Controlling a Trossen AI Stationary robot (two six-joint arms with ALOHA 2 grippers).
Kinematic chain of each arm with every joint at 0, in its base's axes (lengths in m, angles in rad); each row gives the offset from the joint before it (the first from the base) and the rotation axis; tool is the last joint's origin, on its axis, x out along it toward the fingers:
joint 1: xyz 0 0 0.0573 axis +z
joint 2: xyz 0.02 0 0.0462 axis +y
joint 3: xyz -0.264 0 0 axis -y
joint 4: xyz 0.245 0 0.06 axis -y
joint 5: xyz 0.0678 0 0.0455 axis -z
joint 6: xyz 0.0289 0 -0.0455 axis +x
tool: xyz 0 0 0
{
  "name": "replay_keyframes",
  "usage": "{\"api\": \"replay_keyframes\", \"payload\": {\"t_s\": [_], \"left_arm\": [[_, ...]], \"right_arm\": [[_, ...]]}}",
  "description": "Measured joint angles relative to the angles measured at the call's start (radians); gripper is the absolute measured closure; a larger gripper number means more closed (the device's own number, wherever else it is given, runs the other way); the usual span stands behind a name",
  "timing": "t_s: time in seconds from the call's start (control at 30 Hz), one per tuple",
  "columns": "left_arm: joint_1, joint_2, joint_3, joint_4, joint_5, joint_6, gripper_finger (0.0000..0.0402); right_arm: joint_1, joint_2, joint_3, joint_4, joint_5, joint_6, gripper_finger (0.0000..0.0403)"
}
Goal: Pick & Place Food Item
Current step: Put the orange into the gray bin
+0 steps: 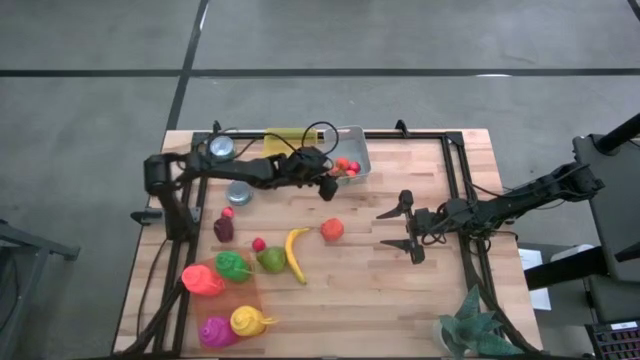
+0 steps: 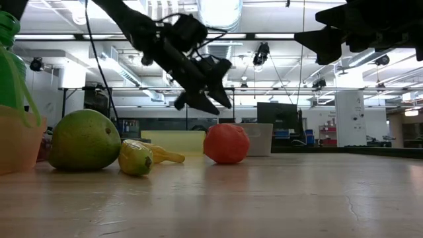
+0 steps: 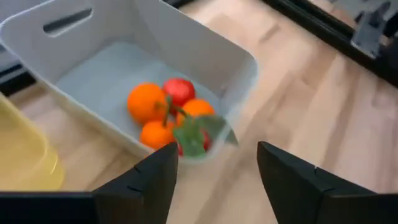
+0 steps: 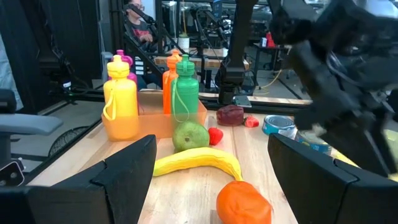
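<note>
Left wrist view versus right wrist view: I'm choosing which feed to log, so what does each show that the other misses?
Only the left wrist view shows the grey bin holding oranges and red fruit, below the open left pincer. Only the right wrist view shows the banana, green pear, bottles and open right pincer. Both show the wooden table.

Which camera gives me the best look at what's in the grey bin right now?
The left wrist view: it looks straight into the grey bin, showing orange and red fruit in one corner. The high view shows the bin small, partly covered by the left gripper. The low view shows only its wall; the right wrist view misses it.
</note>
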Motion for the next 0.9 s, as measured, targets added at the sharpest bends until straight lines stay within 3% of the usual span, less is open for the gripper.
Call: {"api": "replay_keyframes", "payload": {"t_s": [0.27, 0.5, 0.7, 0.9], "left_arm": [[-0.103, -0.123, -0.011, -0.158, 0.004, -0.014, 0.0175], [-0.24, -0.137, -0.011, -0.164, -0.14, 0.009, 0.0164], [-0.312, -0.13, -0.011, -0.162, -0.172, 0.009, 0.0103], [-0.357, -0.124, -0.011, -0.154, -0.116, 0.037, 0.004]], "right_arm": [[0.0, 0.0, 0.0, 0.0, 0.0, 0.0, 0.0097], [0.0, 0.0, 0.0, 0.0, 0.0, 0.0, 0.0097], [0.0, 0.0, 0.0, 0.0, 0.0, 0.0, 0.0097], [0.0, 0.0, 0.0, 0.0, 0.0, 0.0, 0.0097]]}}
